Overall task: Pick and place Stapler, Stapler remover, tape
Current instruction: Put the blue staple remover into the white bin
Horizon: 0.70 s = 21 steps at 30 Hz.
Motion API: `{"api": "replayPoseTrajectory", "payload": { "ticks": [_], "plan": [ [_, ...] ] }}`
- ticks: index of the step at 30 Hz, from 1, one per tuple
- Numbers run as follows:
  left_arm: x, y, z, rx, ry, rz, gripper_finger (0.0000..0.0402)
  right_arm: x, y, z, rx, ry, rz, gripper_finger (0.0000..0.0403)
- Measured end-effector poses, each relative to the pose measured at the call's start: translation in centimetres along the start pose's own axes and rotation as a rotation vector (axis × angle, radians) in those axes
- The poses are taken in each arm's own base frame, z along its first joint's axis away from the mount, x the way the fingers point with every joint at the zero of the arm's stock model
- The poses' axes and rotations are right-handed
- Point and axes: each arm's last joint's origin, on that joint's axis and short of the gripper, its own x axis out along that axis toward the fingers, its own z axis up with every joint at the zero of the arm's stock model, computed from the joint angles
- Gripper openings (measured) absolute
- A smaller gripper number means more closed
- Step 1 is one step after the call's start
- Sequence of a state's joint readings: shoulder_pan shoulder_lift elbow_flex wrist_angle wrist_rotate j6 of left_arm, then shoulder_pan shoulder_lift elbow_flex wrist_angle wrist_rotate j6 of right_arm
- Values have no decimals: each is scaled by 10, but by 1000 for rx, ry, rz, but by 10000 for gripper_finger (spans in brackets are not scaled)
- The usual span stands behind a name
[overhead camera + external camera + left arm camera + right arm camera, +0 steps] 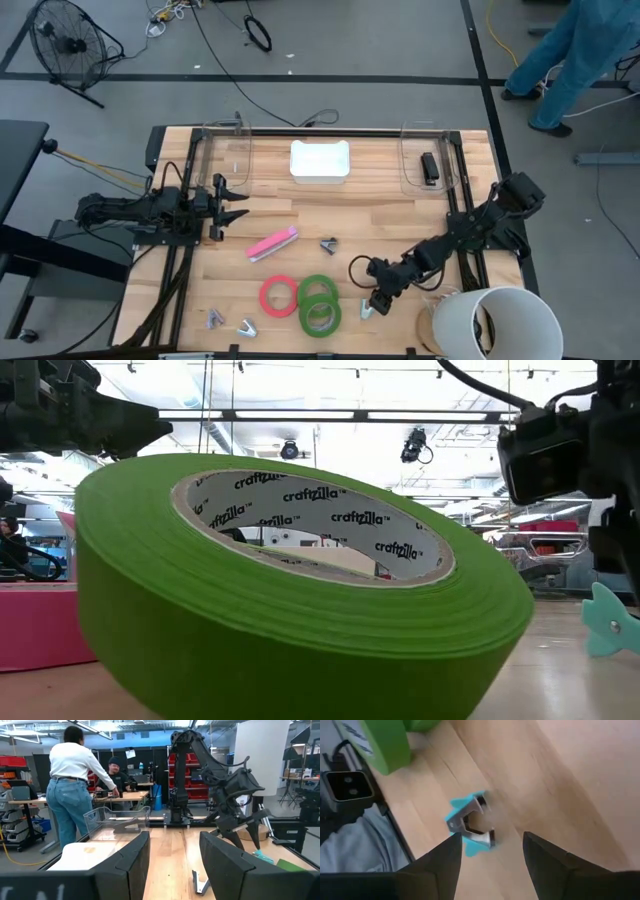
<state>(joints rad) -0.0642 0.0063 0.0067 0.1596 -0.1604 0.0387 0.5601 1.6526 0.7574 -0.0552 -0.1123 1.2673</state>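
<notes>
Just beside the green tape, the right gripper, fingers spread and empty, is apparently lining up over the blue staple remover and should be straddling it squarely before clenching.

place: robotics lab/workshop | signs: wooden bench on grey floor, floor fan, loose cables, red storage racks, people at desks, exposed ceiling lights
</notes>
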Motion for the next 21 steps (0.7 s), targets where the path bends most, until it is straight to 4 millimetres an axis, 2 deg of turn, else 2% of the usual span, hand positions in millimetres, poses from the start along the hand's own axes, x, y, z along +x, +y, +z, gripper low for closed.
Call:
{"api": "replayPoseTrajectory", "payload": {
  "ticks": [8, 14, 18, 21],
  "plan": [
    [0, 0, 0, 0, -1, 0, 177, 13, -2, -1, 10, 1, 8, 208],
    [0, 0, 0, 0, 0, 0, 177, 15, -3, -2, 1, 2, -7, 201],
    [0, 0, 0, 0, 0, 0, 177, 16, -3, -3, -2, 6, -11, 164],
    [0, 0, 0, 0, 0, 1, 177, 17, -2, -5, -4, 12, -1, 105]
  ]
}}
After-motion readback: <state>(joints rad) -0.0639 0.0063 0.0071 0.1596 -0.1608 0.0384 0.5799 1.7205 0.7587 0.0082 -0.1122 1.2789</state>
